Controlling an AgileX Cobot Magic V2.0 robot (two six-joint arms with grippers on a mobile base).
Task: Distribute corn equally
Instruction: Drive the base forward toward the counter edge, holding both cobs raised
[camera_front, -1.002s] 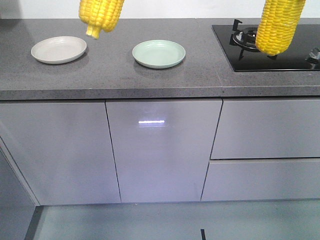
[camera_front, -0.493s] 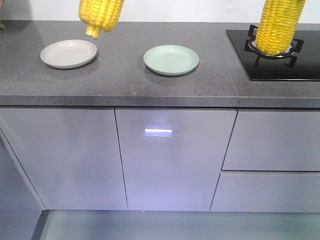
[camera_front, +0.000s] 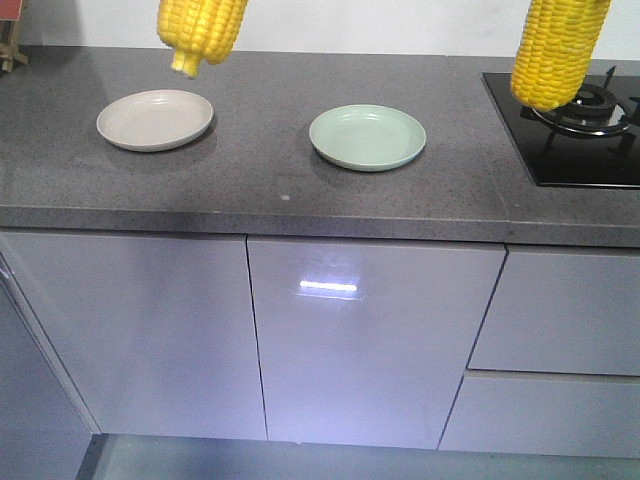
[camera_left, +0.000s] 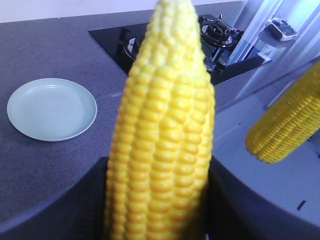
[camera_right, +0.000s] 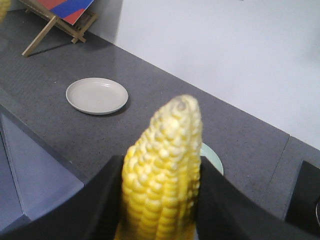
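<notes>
Two bright yellow husked corn cobs show, and two round shallow plates: one beige plate (camera_front: 155, 120) toward the table's left end and one pale green plate (camera_front: 367, 137) near its middle, well apart.

The table (camera_front: 300, 195) is dark grey speckled stone. Glossy grey cabinet fronts (camera_front: 370, 340) sit below it, with a black glass gas hob (camera_front: 585, 140) at its right end. A white wall (camera_front: 400, 25) stands behind, and a wooden easel (camera_right: 55, 20) is at the back left corner.

The left cob (camera_front: 200, 28) hangs in the air with its long axis near upright and its narrow tip down, seen against the table's back edge above the beige plate. The right cob (camera_front: 555, 50) hangs likewise, slightly tilted, seen against the hob's left edge (both cobs' upper parts run out of the front view). How far they hang in front of the table I cannot tell.

The left hand (camera_left: 157, 215) presses its dark fingers on both sides of the left cob. The right hand (camera_right: 157, 205) clamps the right cob the same way.
</notes>
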